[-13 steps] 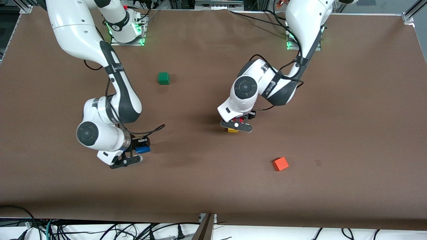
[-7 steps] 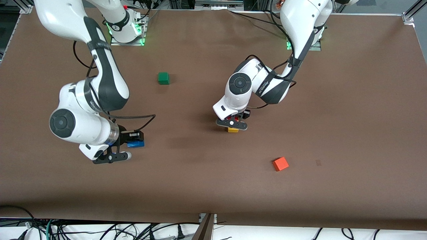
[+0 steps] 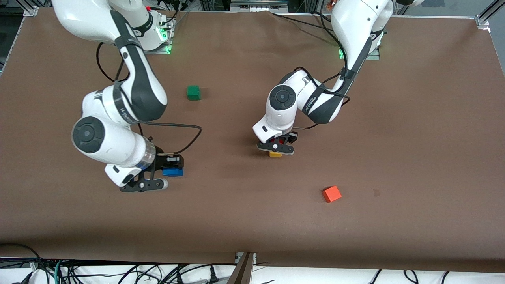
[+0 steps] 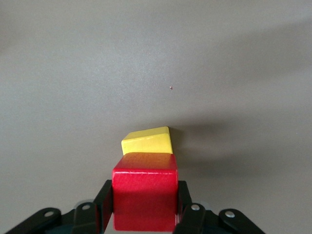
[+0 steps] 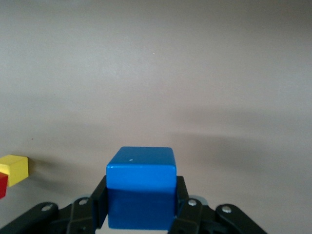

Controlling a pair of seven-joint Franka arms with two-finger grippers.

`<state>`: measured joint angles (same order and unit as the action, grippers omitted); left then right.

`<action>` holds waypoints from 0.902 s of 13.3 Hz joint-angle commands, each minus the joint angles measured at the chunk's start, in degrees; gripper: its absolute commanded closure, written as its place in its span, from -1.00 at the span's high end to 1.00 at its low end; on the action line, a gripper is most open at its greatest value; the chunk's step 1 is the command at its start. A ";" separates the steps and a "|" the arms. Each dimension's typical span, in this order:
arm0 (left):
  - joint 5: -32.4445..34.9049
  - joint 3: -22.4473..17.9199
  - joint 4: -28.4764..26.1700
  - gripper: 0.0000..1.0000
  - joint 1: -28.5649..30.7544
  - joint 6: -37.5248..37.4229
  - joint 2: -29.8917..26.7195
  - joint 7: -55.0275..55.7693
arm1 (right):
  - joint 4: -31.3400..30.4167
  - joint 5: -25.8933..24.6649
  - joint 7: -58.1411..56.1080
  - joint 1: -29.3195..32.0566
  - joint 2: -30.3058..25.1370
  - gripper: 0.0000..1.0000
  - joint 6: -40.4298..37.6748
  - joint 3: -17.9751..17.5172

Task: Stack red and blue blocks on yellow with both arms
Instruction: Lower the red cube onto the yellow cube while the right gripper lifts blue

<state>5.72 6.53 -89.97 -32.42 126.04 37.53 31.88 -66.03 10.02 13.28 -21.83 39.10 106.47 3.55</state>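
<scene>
My left gripper (image 3: pixel 278 142) is shut on the red block (image 4: pixel 145 195) and holds it just over the yellow block (image 3: pixel 275 154) in the middle of the table. In the left wrist view the yellow block (image 4: pixel 147 141) shows partly under the red one; I cannot tell whether they touch. My right gripper (image 3: pixel 170 167) is shut on the blue block (image 3: pixel 173 172), held above the table toward the right arm's end. The blue block (image 5: pixel 141 192) fills the right wrist view between the fingers, and the yellow block (image 5: pixel 14 169) shows at its edge.
A green cube (image 3: pixel 193 92) sits nearer the robots' bases, between the two arms. An orange cube (image 3: pixel 331 193) lies nearer the front camera than the yellow block, toward the left arm's end. The brown table (image 3: pixel 414 157) spreads wide around them.
The right arm has swung with the blue block, first away from the yellow block and then back toward it. The left gripper stays over the yellow block with the red block.
</scene>
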 commanded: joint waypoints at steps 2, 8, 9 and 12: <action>1.75 -0.38 -0.29 -1.00 -0.80 1.31 0.18 2.13 | 4.50 -1.40 5.96 -2.43 2.47 -0.36 -0.29 0.23; 1.75 -0.38 -0.12 -1.00 -0.80 2.45 0.70 2.75 | 5.47 -1.40 10.18 -4.54 3.18 -0.35 0.93 0.14; 1.75 -0.38 -0.12 -1.00 -0.80 2.45 0.71 2.75 | 5.47 -1.40 10.45 -4.72 3.18 -0.35 1.11 0.14; 1.84 -0.46 -0.12 -1.00 -0.62 2.45 0.88 2.75 | 5.47 -1.40 13.78 -6.12 3.44 -0.35 2.25 0.06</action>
<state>5.72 6.52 -90.03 -32.62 127.91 37.98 33.32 -62.95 9.45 24.43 -26.85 41.18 108.62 3.56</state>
